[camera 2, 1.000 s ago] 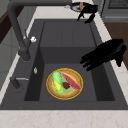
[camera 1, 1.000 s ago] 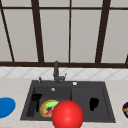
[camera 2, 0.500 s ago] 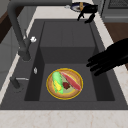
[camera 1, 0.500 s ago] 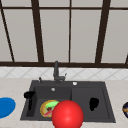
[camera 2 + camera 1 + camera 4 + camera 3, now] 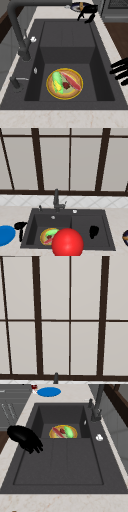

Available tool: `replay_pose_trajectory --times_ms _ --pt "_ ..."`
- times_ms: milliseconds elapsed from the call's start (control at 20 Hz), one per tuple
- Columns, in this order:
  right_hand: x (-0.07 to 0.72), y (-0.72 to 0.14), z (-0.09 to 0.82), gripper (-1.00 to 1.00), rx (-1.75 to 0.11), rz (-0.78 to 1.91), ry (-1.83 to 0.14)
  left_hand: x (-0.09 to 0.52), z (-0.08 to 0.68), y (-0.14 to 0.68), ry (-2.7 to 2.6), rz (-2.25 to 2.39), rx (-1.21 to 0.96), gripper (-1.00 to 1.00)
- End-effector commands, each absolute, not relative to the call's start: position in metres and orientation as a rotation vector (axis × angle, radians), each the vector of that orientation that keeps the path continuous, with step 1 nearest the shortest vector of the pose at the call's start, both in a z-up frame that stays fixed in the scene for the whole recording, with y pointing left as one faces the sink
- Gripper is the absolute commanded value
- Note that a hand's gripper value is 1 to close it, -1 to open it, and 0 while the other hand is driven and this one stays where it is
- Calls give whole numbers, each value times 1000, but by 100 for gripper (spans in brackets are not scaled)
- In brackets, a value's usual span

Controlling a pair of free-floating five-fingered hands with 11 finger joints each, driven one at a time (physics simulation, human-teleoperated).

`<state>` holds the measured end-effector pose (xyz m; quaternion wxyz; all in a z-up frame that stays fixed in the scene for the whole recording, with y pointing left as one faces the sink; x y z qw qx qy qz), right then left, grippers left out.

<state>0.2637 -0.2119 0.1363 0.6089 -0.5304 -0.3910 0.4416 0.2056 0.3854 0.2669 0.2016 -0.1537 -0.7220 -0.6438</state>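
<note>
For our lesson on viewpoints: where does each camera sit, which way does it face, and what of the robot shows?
Front view: before the dark sink, facing the window; left hand, right hand.
Left side view: at the sink's left end, looking along it; a hand at the far end, another at the picture's right edge.
Right side view: opposite end, looking back; one hand.
Upper view: facing the window.
Both side views share the round yellow-rimmed plate of food.

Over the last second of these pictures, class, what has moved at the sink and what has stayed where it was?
The left hand has drawn back from above the basin past the left edge of the sink, fingers straight, holding nothing. The right hand hangs where it was over the flat drainboard. The plate of food, the faucet and the red ball have not shifted.
</note>
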Motion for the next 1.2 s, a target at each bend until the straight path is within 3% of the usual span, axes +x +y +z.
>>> replay_pose_trajectory --times_ms 0,1150 --pt "264 -212 136 0 -1225 1020 -903 177 275 402 -2004 -1754 -466 -100" --pt "264 -212 136 0 -1225 1020 -903 66 332 547 -1977 -1747 -479 -100"
